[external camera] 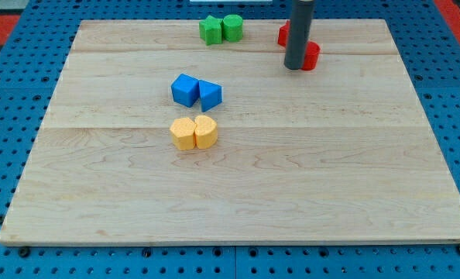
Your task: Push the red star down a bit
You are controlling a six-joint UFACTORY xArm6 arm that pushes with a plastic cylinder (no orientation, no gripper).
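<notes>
Now our tip [295, 67] sits between 2 red blocks at the board's 1 o'clock, no pincer fitted; the red star [283, 34] needs a push from 12.

Tip down among the reds at the board's top edge

My tip [295, 67] planted between two red blocks, one [283, 34] peeking out left, one [311, 56] at right; green pair [221, 29] further left; blue pair [197, 91] mid-board; yellow pair [193, 132] just below.
</notes>
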